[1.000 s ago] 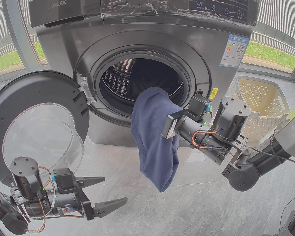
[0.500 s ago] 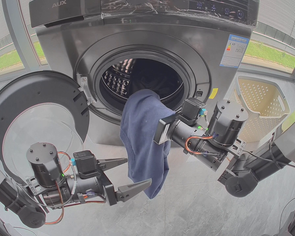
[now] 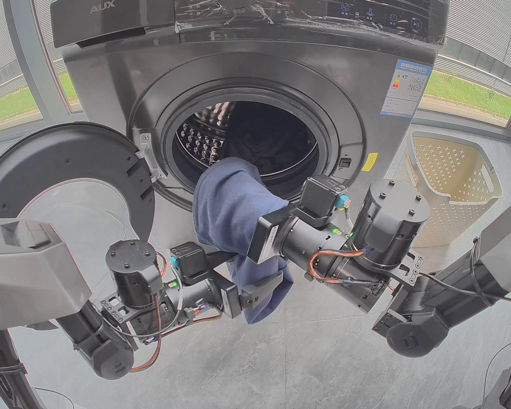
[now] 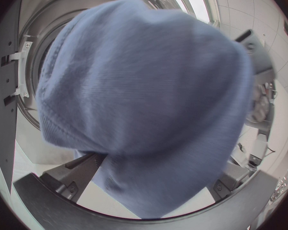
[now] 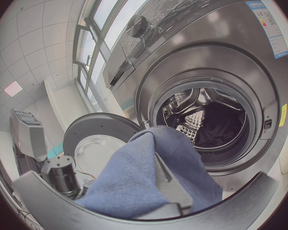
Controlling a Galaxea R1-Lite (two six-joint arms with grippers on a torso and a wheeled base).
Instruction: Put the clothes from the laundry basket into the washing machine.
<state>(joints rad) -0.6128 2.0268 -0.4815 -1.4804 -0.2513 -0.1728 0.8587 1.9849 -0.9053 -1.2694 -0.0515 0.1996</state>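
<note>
Grey tiled floor (image 3: 323, 359) ran under everything. Grey front-loading washing machine (image 3: 255, 58) filled 12 o'clock of the head view. Its round door (image 3: 57, 166) was swung open at 9 o'clock. Cream perforated plastic laundry basket (image 3: 454, 171) stood beside the machine at 3 o'clock. Dark clothes (image 3: 267, 143) already lay in the drum.

Change over the last second: right arm carried the blue knitted garment (image 3: 227, 205) toward 9 o'clock. It then hung at the lower left of the opening instead of below its middle. Left arm came up from 7 o'clock to centre and met the hanging tail. Tail looked shorter and bunched where the arm reached it.

Right gripper (image 5: 164, 179) was clamped on the garment near its top, with cloth draped over the fingers. Left gripper (image 3: 255, 268) was spread wide, one finger on each side of the tail, gripping nothing yet.

My read: two-handed support was being set up so the tail wouldn't drag on the door lip during the push in. Garment was still outside the drum, its top just in front of the lower rim.

Orientation: long axis was near vertical, leaning slightly. Bunched top pointed to 12 o'clock at the opening. Loose tail pointed to 6 o'clock at the floor.
</note>
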